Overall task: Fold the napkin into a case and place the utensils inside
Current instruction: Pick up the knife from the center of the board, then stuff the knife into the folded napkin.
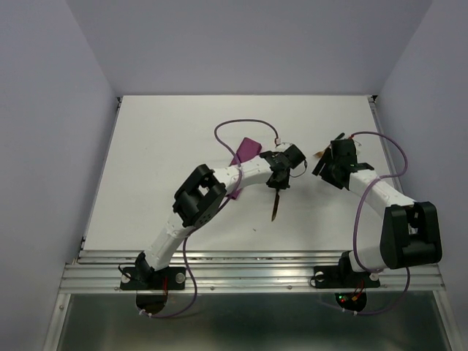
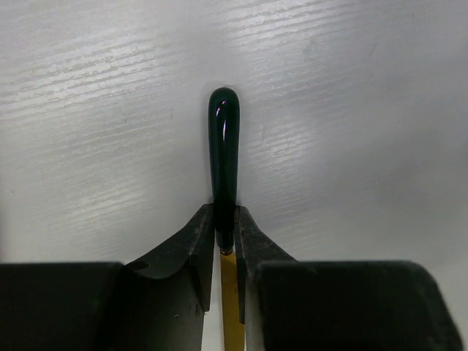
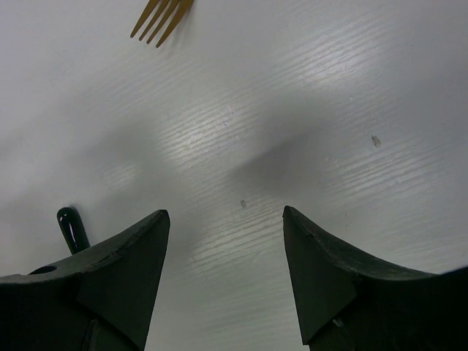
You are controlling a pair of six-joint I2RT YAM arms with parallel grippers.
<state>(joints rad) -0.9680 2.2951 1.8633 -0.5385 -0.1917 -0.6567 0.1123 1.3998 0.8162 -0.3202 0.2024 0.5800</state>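
Observation:
The magenta-purple napkin point(image 1: 247, 150) lies folded at mid table, partly hidden under my left arm. My left gripper point(image 1: 278, 183) is shut on the knife, just right of the napkin. In the top view the gold blade point(image 1: 274, 208) points toward the near edge. In the left wrist view the fingers point(image 2: 201, 241) clamp the knife where the black handle point(image 2: 224, 146) meets the gold blade point(image 2: 232, 307). My right gripper point(image 1: 325, 164) is open and empty above bare table. The fork's gold tines point(image 3: 162, 16) lie ahead of it, apart from the fingers.
A black handle end point(image 3: 72, 228) shows beside my right gripper's left finger; I cannot tell which piece it belongs to. The white table point(image 1: 161, 161) is bounded by grey walls, with a metal rail point(image 1: 248, 267) at the near edge.

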